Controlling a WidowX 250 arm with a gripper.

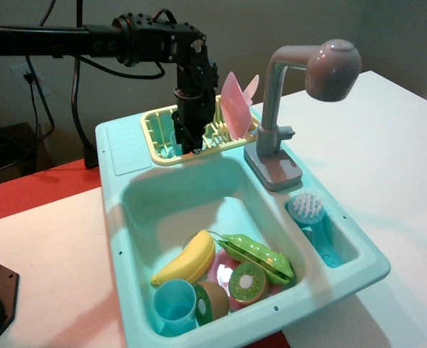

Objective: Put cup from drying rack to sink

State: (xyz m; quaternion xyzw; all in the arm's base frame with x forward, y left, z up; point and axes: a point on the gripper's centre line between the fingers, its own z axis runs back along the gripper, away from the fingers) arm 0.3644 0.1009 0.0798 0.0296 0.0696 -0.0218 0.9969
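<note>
White tabletop point(387, 138) with a red strip point(32, 188) at the back left is seen under a dim grey wall. From a black arm point(68, 42) reaching in from the left, the gripper point(185, 139) is lowered into the rack point(155, 134), pointing straight down. Whether its fingers are spread or closed cannot be told, since they are seen as one dark mass. The cup point(173, 138) is mostly hidden behind the gripper; only a small teal sliver is shown at the gripper's left edge, inside the rack, and it cannot be told whether it is gripped. A pink plate point(235, 109) is stood tilted among the slats on the rack's right side. The rack is set on the back ledge of the sink point(119, 210), beside a ribbed panel point(127, 148). A grey faucet point(300, 87) is mounted just right of the rack. In the basin's front end are gathered a banana point(188, 259), a pea pod point(260, 255), two kiwi halves point(247, 281), a pink dish point(219, 274) beneath them and a second cup point(174, 304) at the front left corner. A brush point(311, 214) is laid in the narrow side compartment.
</note>
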